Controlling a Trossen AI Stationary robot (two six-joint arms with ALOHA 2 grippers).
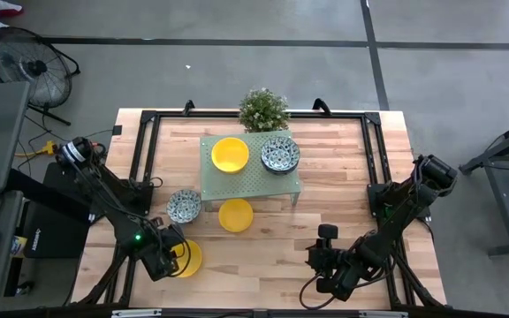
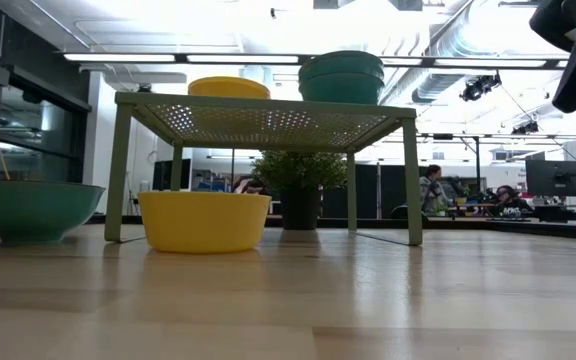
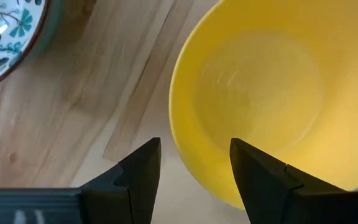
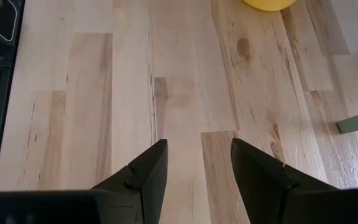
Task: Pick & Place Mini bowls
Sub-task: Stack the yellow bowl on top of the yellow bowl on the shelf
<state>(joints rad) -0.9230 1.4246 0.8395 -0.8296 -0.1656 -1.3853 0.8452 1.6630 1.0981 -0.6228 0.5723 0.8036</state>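
A yellow mini bowl (image 1: 189, 259) sits on the wood near the table's front left. My left gripper (image 3: 194, 146) is open and points down over its rim (image 3: 182, 149), one finger outside the bowl and one over its inside; no touch shows. Another yellow bowl (image 1: 235, 215) and a patterned bowl (image 1: 184, 205) rest on the table in front of the green stand (image 1: 253, 181). On the stand are a yellow bowl (image 1: 230, 153) and stacked patterned bowls (image 1: 280, 155). My right gripper (image 4: 197, 146) hangs open over bare wood at the front right.
A potted plant (image 1: 263, 109) stands behind the stand at the far edge. A black frame (image 1: 140, 150) runs along the table's sides. Bare wood lies between the two arms at the front. The low view shows people at desks in the room behind.
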